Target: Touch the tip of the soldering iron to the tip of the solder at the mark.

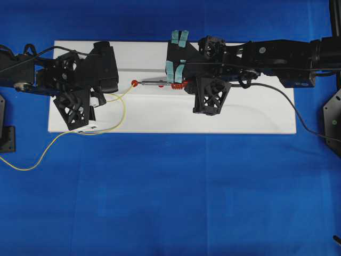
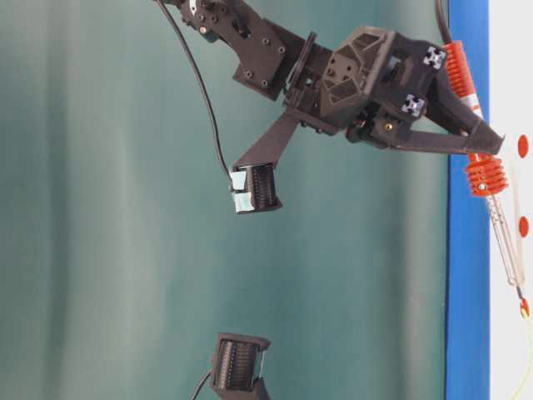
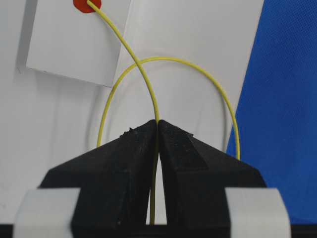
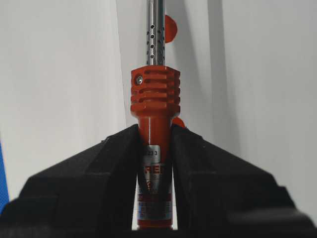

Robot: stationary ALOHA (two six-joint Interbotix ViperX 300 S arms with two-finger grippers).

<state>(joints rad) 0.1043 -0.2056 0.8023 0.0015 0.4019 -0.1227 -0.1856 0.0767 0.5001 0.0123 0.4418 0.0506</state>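
1. White board (image 1: 240, 120) lay on blue cloth (image 1: 170, 192); both arms reached in over it, 1 from each side
2. Left gripper (image 3: 157, 124) was clamped on the solder (image 3: 143, 74), jaws pressed together with the thin yellow wire pinched between them
3. From the jaws the solder ran forward across the board, and its tip sat on a red dot, the mark (image 3: 86, 5), at the top of the left wrist view
4. A second strand of the same wire arched in a wide loop behind the first, coming down on either side of the fingers; overhead, the slack trailed off the board's left edge and curled over the cloth
5. Right gripper (image 4: 154, 131) was clamped on the soldering iron (image 4: 154, 104), gripping the orange-red handle just behind its ribbed collar
6. Silver shaft, perforated near the collar, pointed away from the gripper along the board; black cord (image 1: 298, 114) trailed off to the right
7. Overhead, the iron's tip lay at the mark, right by the solder's end; actual contact could not be told at that size
8. Table-level view showed the iron tilted, tip low at the board, beside a yellow-and-red spot
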